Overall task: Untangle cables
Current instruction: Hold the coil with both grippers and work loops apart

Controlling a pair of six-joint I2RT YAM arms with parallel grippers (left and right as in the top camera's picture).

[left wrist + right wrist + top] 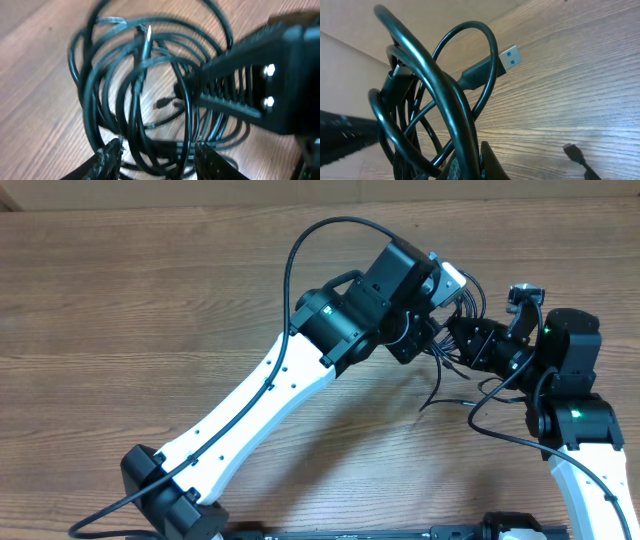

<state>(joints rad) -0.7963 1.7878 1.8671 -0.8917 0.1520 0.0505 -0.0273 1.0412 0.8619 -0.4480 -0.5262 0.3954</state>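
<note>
Black thin cables (135, 100), one looped, knotted bundle, bunched between both arms over brown wooden bench (120, 310). Left gripper (159, 159) jaws partly open, strands running between. Right gripper (465, 340) jaws: cannot tell grip. Blue-tipped USB plug (511, 56) sticks out. Untangling barely begun; no cord separated.

- Left arm (260, 395): white shell dotted with small dark holes, black base joint at 7 o'clock, black wrist housing toward 1 o'clock.
- Thick black wiring cable (300, 255) arcs over its black elbow.
- Right arm (590, 470), at 4 o'clock: white link, black joints, two green lights.
- Right arm's finger (235, 80): black, ribbed, two silver screws at 3 o'clock.
- Left fingertips (107, 159): black, rough-surfaced, at 6 o'clock.
</note>
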